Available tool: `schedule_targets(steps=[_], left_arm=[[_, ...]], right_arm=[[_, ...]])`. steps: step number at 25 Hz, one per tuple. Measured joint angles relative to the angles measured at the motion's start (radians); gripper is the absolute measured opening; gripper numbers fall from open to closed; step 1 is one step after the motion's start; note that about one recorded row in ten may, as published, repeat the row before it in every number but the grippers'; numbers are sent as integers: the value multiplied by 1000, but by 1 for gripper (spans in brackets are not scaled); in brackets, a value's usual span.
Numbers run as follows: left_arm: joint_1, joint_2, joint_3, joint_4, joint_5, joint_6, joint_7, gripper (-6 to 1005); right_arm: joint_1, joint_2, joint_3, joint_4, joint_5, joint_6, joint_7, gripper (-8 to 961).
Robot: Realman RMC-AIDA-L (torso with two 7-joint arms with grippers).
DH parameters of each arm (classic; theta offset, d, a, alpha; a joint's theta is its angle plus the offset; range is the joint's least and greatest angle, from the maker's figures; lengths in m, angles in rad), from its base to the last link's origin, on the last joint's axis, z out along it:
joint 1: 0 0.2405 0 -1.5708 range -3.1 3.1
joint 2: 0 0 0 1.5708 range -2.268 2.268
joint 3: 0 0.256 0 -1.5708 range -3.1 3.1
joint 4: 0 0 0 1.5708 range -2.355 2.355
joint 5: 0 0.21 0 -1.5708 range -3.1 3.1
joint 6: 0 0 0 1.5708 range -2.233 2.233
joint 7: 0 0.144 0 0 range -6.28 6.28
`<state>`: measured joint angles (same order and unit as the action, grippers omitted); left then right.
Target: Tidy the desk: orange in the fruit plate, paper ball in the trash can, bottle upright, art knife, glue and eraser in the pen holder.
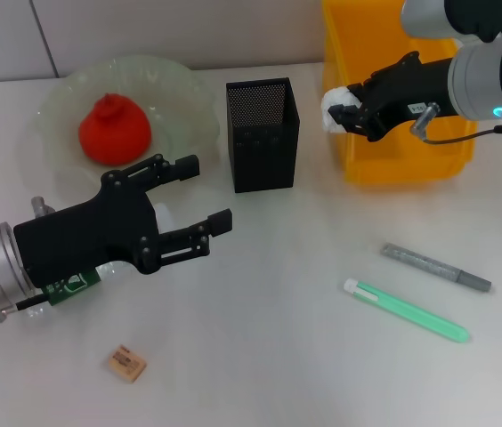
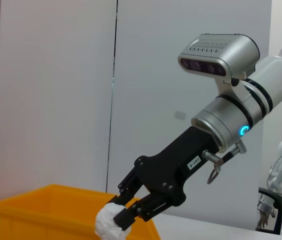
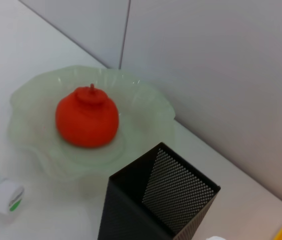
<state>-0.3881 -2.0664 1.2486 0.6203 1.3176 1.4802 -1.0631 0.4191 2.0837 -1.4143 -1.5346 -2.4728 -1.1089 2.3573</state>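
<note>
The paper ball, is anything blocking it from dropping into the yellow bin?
Nothing visible blocks it. The right pincer holds the crumpled white paper ball at the near left rim of the yellow plastic trash bin, just outside its open top. The black mesh pen holder stands off to the side, apart.

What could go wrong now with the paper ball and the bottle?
The right tool pinches the paper ball right at the edge of the yellow trash can, not clearly over its middle. If it lets go here, the ball might fall onto the table instead.

The left tool is open above the lying bottle, which it mostly hides in the head view. A round bottle could roll away, maybe toward the fruit plate, if the tool nudges it.
</note>
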Motion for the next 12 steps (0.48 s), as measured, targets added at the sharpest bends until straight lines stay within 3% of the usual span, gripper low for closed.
schedule_targets(steps=[12], left_arm=[[-1,0,1,-8,0,0,0,743]], right_arm=[[-29,4,-2,-35,0,59,0,282]])
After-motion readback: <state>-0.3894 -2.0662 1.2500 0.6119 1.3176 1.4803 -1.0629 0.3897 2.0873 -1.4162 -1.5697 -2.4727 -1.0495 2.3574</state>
